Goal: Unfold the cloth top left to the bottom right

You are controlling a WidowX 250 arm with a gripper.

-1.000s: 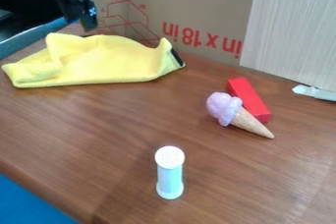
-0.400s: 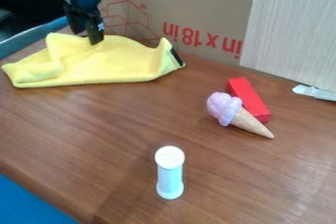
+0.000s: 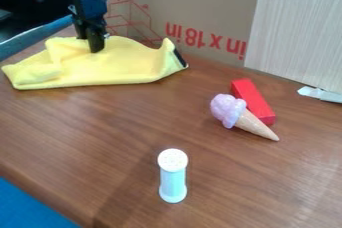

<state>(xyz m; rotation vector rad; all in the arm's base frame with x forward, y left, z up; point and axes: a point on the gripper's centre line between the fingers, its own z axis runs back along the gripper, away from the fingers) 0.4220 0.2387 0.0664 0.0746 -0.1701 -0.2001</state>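
On the tabletop (image 3: 100, 137), before red-printed cardboard (image 3: 200, 2), a yellow cloth (image 3: 127, 67) is lying far left, under the black hand (image 3: 92, 47).
I can't tell how open it is or whether it's gripping. Rightward, a red block (image 3: 252, 97) and toy ice-cream cone (image 3: 231, 109) are lying together; a shaker (image 3: 173, 178) is standing nearer.
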